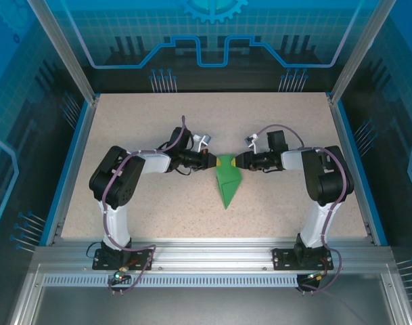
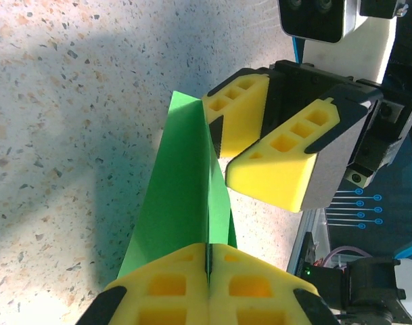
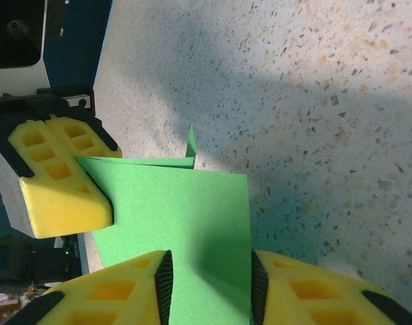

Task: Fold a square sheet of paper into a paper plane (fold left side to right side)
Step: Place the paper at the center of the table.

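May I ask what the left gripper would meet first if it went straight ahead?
Probably the yellow fingers of the right gripper, close opposite, across the green paper sheet the left gripper pinches.

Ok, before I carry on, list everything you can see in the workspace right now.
square sheet of paper: one, green, folded to a wedge, mid-table, wide end farthest from the arm bases.
table: one, speckled beige, under everything.
enclosure walls: blue printed panels, at the far side and both sides of the table.
frame rail: one, silver metal, near edge, carrying the arm bases.
left arm, right arm: two, black and white, reaching in toward the paper.
left claw: one, yellow pads, shut on the paper's wide end.
right claw: one, yellow pads, jaws apart, paper reaching in between them.
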You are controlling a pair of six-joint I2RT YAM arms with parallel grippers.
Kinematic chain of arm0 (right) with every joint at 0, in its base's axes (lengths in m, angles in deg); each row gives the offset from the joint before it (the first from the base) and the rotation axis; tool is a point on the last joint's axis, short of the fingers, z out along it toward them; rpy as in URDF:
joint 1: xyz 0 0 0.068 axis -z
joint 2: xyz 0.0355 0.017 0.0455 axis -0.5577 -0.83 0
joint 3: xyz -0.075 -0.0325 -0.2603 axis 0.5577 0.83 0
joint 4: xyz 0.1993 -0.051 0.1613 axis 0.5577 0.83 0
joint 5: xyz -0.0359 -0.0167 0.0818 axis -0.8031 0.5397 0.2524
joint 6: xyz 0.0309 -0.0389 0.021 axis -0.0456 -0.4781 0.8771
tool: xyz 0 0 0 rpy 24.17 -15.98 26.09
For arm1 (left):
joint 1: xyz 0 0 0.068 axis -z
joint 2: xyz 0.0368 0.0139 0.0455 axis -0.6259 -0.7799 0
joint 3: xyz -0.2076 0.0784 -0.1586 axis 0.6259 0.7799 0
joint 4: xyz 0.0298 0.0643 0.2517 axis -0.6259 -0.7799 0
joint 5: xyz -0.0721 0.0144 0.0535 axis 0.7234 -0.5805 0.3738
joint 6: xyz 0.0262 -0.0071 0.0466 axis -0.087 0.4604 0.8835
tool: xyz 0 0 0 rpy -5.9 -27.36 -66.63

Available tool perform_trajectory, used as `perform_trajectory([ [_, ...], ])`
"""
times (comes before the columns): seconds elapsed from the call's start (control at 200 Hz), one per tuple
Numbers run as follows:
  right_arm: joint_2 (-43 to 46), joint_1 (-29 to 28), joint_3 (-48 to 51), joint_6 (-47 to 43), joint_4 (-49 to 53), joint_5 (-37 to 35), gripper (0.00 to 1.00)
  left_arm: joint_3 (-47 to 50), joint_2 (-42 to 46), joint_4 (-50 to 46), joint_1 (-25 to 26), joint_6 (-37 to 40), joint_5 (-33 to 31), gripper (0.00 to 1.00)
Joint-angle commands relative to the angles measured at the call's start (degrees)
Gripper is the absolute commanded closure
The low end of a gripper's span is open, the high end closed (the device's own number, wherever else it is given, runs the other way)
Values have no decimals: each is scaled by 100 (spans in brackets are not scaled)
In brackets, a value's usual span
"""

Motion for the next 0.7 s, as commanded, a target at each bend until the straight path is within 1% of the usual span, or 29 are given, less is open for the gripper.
perform_trajectory([
  [0.0,231,41,-69,-172,216,117,68,-6,-3,7,-18,241,135,100],
  [0.11,347,90,-84,-270,419,48,73,-23,-19,-33,-19,280,126,100],
  [0.23,467,146,-59,-290,506,17,81,-31,-49,-76,-19,319,110,100],
  [0.26,494,148,-57,-305,559,6,84,-41,-64,-95,-18,329,104,100],
  [0.295,533,158,-66,-329,635,-39,87,-58,-78,-121,-20,344,100,99],
  [0.39,603,176,-84,-358,828,-138,90,-124,-58,-284,-25,456,75,95],
  [0.49,658,183,-67,-241,917,-175,98,-229,-23,-548,-25,616,-45,82],
  [0.545,688,178,-62,-110,944,-176,100,-268,71,-674,-24,707,-172,68],
  [0.59,739,180,-44,39,984,-230,100,-295,200,-833,-18,822,-356,51],
  [0.62,777,169,-42,144,1042,-293,100,-296,315,-952,-18,901,-508,42],
  [0.645,805,159,-36,212,1067,-314,100,-292,437,-1045,-11,979,-651,37],
  [0.695,896,110,-30,381,1175,-425,100,-264,711,-1228,-2,1136,-969,32],
])
